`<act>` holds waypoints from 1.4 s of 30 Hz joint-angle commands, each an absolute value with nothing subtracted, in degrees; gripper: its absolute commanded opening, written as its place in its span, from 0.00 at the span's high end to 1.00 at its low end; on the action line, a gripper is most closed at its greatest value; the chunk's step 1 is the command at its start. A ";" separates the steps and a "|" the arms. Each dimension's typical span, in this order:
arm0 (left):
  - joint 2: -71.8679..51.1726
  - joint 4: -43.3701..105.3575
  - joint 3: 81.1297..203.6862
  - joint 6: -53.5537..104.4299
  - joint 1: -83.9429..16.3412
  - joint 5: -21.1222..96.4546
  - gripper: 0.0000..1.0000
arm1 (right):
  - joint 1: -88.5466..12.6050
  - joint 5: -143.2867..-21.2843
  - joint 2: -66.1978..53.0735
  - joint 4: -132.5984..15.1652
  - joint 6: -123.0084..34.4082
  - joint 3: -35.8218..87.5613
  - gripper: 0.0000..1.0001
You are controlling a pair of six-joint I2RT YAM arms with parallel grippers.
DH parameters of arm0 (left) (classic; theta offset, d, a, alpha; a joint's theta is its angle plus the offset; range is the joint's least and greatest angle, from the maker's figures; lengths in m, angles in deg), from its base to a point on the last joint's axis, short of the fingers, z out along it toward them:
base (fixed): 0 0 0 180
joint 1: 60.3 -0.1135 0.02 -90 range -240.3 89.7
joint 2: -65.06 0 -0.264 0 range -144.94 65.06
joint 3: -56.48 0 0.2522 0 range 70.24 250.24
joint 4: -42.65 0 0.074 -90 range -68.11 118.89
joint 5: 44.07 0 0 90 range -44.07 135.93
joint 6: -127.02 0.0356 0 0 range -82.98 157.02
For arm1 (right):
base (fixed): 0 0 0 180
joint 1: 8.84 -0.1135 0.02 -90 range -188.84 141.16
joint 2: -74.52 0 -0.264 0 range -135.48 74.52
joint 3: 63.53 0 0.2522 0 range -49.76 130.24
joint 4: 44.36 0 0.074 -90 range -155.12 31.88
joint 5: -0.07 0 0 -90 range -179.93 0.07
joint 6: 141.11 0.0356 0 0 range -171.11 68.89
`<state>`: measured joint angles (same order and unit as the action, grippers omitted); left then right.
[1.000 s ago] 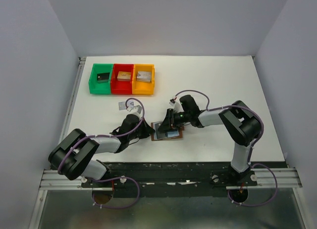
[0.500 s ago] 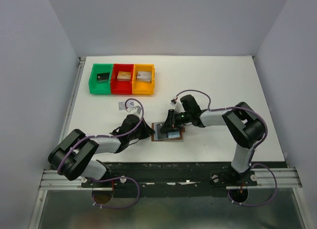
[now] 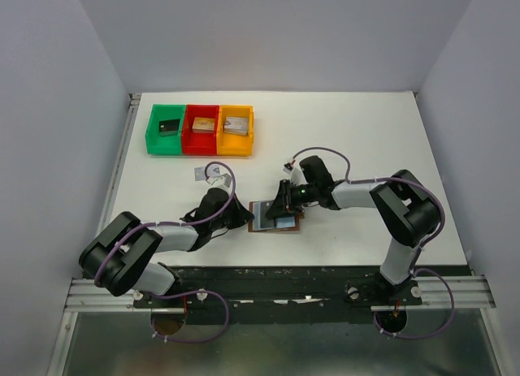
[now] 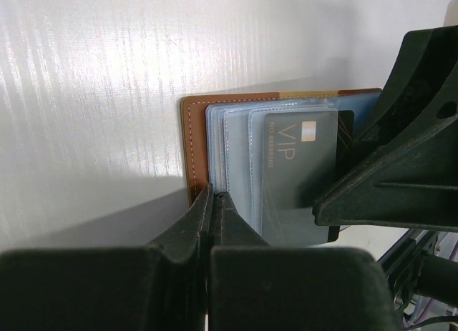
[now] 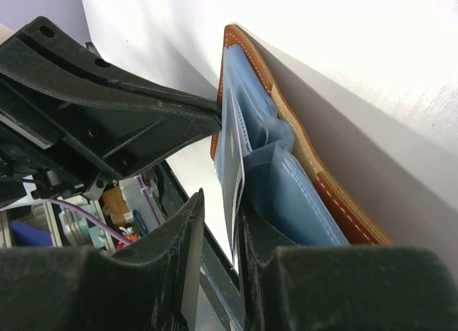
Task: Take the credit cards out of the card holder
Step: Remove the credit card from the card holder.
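On the table [image 4: 86,73], left tool [image 4: 212,196] clamps card holder [image 4: 195,138], right tool [image 5: 217,204] closes in on card [image 4: 297,166].

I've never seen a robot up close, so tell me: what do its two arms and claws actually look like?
Both the left arm and right arm have white tube-like links joined by chunky black joints. A thin purple cable loops along each. The left claw and right claw are matte black plastic with two tapered fingers.
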<state>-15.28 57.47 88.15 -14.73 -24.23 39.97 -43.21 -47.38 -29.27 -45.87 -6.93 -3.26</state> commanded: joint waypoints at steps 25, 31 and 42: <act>-16.68 49.72 85.71 -14.22 -24.44 41.27 1.00 | -40.05 -48.79 -24.45 -47.66 -9.19 -6.79 0.79; -15.28 49.63 84.83 -14.57 -24.27 41.97 1.00 | -39.61 -49.58 -23.83 -48.19 -9.45 -7.22 0.84; -14.66 49.81 84.48 -14.75 -24.35 42.06 1.00 | -39.08 -50.20 -23.22 -48.98 -9.98 -7.58 0.94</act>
